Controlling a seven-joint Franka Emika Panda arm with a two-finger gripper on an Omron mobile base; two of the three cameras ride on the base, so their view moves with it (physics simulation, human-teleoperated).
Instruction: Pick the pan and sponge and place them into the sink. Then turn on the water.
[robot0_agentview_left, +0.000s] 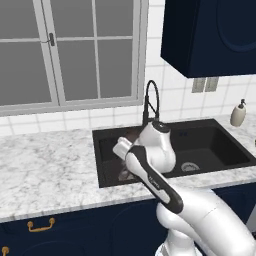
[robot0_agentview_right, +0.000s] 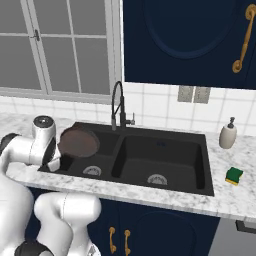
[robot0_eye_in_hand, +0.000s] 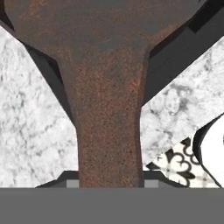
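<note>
Left base view: the arm bends over the sink's (robot0_agentview_left: 215, 145) left basin.

Right base view: the pan (robot0_agentview_right: 78, 142) hangs tilted above the left basin; the sponge (robot0_agentview_right: 233, 175) lies on the tabletop (robot0_agentview_right: 235, 192) at 3 o'clock of the sink.

Hand view: the tool (robot0_eye_in_hand: 109, 183) is clamped on the pan's handle (robot0_eye_in_hand: 109, 144).

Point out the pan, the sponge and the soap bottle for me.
pan (robot0_agentview_right: 78, 142), right base view, the middle of its round dish.
sponge (robot0_agentview_right: 233, 175), right base view, its green top.
soap bottle (robot0_agentview_right: 227, 136), right base view, the middle of its body.

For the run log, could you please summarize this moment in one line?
pan: held by handle, over left basin | sink: tap dry | sponge: on right counter | jaws: shut on pan
</note>
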